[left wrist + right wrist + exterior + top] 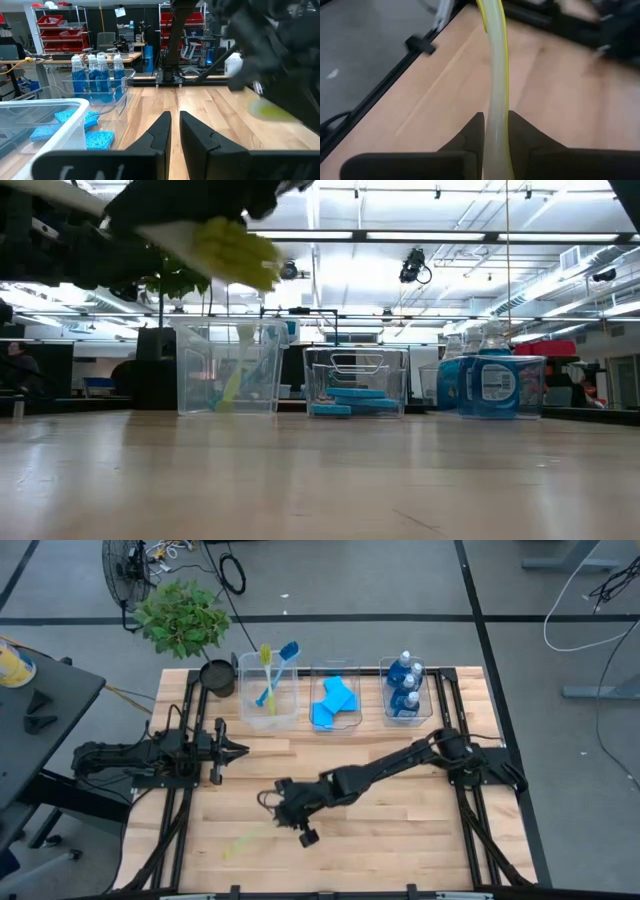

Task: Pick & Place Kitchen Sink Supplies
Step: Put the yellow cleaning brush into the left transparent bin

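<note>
Above wooden tabletop (400, 830), right tool (495, 131) clenches translucent yellow-green curved brush (496, 75) handle.

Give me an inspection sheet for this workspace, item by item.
Surface: wooden table, bare at the front.
Job's things: two brushes in left bin, sponges in middle bin, bottles in right bin; third brush held off the table.
Clutter: potted plant at back left corner.
Grippers: right pincer shut on third brush; left pincer slightly open, waiting at left.
Cables: loops on floor.
Surroundings: fan, shelving.
</note>
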`<state>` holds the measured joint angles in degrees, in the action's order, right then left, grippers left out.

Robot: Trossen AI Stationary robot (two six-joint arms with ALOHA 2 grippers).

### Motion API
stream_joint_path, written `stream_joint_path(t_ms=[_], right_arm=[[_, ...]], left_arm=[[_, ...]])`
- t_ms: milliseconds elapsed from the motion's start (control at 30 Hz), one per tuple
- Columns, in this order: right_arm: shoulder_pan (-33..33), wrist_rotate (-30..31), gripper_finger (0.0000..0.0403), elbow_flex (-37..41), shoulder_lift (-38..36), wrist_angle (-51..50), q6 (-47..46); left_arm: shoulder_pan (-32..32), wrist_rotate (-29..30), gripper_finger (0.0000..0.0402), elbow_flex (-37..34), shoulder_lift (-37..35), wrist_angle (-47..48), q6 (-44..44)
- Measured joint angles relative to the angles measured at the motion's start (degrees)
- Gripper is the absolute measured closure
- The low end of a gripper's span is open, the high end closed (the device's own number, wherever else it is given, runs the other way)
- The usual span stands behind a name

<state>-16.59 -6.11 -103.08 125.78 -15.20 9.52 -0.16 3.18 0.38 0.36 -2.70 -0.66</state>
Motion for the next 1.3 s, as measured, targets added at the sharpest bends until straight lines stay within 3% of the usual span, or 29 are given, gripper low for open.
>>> stream_joint_path(t_ms=[733, 1167, 1300], right_arm=[[16.75, 1.39, 0.0346, -0.01, -18.07, -6.3, 0.0], [26.71, 1.01, 0.0346, -0.01, -19.92, -6.9, 4.65], [27.7, 4.39, 0.0346, -0.01, -19.92, -6.43, 8.51]], left_arm=[[-0.02, 0.0, 0.0358, 0.0, 0.0, -0.02, 0.01], [-0.01, 0.01, 0.0358, 0.01, -0.01, -0.01, -0.01], [-0.02, 0.02, 0.0358, 0.01, -0.02, -0.01, -0.01]])
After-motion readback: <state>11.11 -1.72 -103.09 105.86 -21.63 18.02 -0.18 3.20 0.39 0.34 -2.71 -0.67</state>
